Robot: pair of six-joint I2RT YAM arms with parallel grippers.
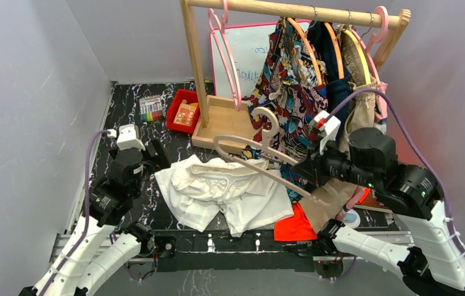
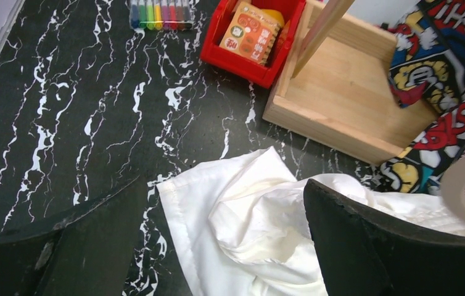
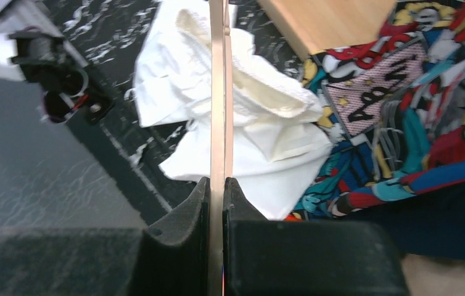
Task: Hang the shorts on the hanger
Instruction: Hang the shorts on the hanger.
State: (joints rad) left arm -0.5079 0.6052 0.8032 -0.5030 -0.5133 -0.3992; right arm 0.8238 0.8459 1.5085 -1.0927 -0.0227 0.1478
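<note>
The white shorts [image 1: 224, 191] lie crumpled on the black marbled table, waistband toward the rack. The cream hanger [image 1: 251, 151] is held tilted above their far right part, hook up. My right gripper [image 1: 302, 177] is shut on the hanger's upper bar; in the right wrist view its jaws [image 3: 216, 191] pinch the thin bar [image 3: 219, 92] with the shorts [image 3: 267, 123] beyond. My left gripper [image 1: 156, 160] is open at the shorts' left edge. In the left wrist view its gap [image 2: 230, 246] is over the shorts [image 2: 248, 222], with the right finger [image 2: 390, 246] over the cloth.
A wooden rack base [image 1: 224, 123] stands behind the shorts, with a comic-print garment [image 1: 292, 92], pink hangers [image 1: 224, 49] and orange-brown hangers above. A red bin [image 1: 184, 111] and markers [image 1: 150, 108] sit at the back left. Orange cloth [image 1: 295, 227] lies at the front right.
</note>
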